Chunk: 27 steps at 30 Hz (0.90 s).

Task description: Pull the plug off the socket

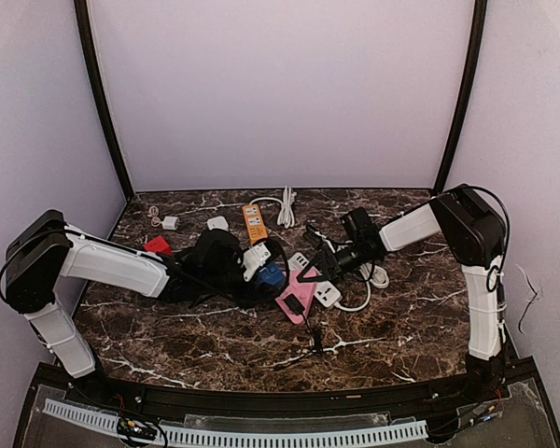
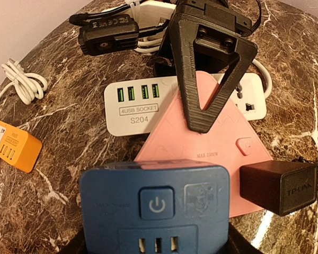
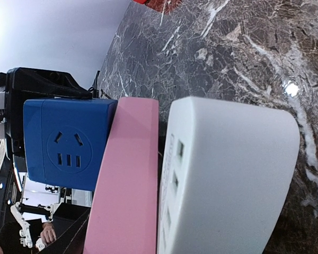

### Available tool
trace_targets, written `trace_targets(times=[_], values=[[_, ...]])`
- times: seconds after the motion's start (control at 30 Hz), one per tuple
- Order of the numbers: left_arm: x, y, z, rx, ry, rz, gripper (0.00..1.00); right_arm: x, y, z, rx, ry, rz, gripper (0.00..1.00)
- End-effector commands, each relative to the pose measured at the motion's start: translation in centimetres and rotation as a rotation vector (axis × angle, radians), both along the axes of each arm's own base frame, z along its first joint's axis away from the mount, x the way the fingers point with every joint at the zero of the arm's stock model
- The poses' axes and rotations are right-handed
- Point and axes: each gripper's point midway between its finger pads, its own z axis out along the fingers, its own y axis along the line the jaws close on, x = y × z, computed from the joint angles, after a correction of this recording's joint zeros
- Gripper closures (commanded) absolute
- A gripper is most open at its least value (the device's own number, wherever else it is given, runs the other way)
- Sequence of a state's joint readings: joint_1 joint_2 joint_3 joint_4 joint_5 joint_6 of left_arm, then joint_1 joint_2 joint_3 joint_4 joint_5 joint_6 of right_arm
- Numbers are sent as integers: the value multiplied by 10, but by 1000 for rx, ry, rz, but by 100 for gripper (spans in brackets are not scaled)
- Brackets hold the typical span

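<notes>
— Near the middle of the desk (image 1: 168, 327), then: where is the plug?

— The blue cube plug (image 2: 153, 203) rests against the top side of the pink socket (image 2: 172, 140), at the corner nearest the left arm. The right wrist view shows its flank touching the pink slab. Whether its pins are seated is hidden.

— Which way does it point?

— It is about as wide as it is tall, so no long axis stands out. The face with the power button looks back at the left wrist camera. The face with a three-hole outlet and a row of slots looks toward the right wrist camera.

— And its looks?

— Matte blue with rounded edges, a square button, a faint embossed emblem beside it and three slots below.

— The tools?

— The left tool (image 1: 261, 273) pinches the cube from either side, and black finger ends show at its lower corners. The right tool (image 1: 310, 273) hangs over the pink socket's far tip, where the socket overlaps the white strip (image 2: 132, 114). It is spread, not pressed together.

— Anything else?

— A black adapter (image 2: 278, 186) sits at another corner of the pink socket. An orange strip (image 2: 13, 144) lies well apart.
</notes>
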<state>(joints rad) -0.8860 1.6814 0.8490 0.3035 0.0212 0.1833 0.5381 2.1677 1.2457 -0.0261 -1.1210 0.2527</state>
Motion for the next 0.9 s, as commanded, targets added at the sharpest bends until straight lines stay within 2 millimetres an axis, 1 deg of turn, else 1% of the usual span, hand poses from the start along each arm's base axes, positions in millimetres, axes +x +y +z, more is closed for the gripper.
trace_targets(times=[0.0,0.07,0.1,0.13,0.17,0.2,0.23,0.27,0.3,0.33,0.4,0.43,0.47,0.5,0.53,0.57,0.6,0.63,0.67,0.7,0.73,0.8,0.83,0.87], values=[[2,-17,67,-121,-130,-45,83,-19,9,13,38,-15,65,70],[-3,-19,83,-149,-146,-66,82,-18,9,17,33,-27,56,73],[-5,-18,95,-172,-161,-73,83,-17,9,20,33,-35,51,75],[-8,-19,99,-185,-165,-88,82,-15,8,23,33,-42,46,78],[-11,-18,111,-209,-187,-96,82,-15,9,27,35,-49,43,81],[-14,-18,114,-213,-197,-113,82,-15,9,31,38,-53,41,84],[-17,-17,125,-236,-224,-124,82,-14,9,35,43,-59,40,86],[-21,-15,125,-229,-245,-147,81,-14,9,41,48,-68,39,89],[-24,-15,137,-257,-283,-159,81,-14,9,44,51,-72,37,94],[-28,-14,139,-262,-310,-178,81,-13,9,47,55,-76,37,99],[-29,-11,145,-266,-338,-182,81,-12,10,50,54,-81,30,100],[-28,-12,151,-272,-346,-181,82,-11,10,50,50,-82,25,100],[-28,-11,148,-255,-332,-180,82,-10,9,50,46,-83,20,100],[-27,-13,153,-261,-329,-178,83,-9,9,49,41,-82,15,100],[-28,-14,153,-261,-308,-178,83,-9,9,49,39,-82,13,100],[-29,-15,156,-271,-304,-187,84,-10,9,48,36,-79,11,100],[-34,-18,158,-285,-305,-215,83,-10,8,47,33,-76,9,100],[-39,-16,156,-285,-321,-237,83,-9,8,46,29,-75,7,100],[-43,-16,167,-322,-359,-258,83,-9,8,45,25,-76,3,100],[-46,-14,161,-310,-377,-272,82,-9,8,44,21,-75,1,100],[-50,-14,165,-317,-399,-290,82,-9,7,43,16,-72,-3,100],[-55,-13,159,-282,-424,-330,82,-8,6,41,11,-71,-8,100],[-55,-13,159,-271,-437,-337,83,-7,6,41,8,-69,-13,100],[-54,-13,155,-255,-426,-338,83,-6,6,40,4,-71,-18,100]])
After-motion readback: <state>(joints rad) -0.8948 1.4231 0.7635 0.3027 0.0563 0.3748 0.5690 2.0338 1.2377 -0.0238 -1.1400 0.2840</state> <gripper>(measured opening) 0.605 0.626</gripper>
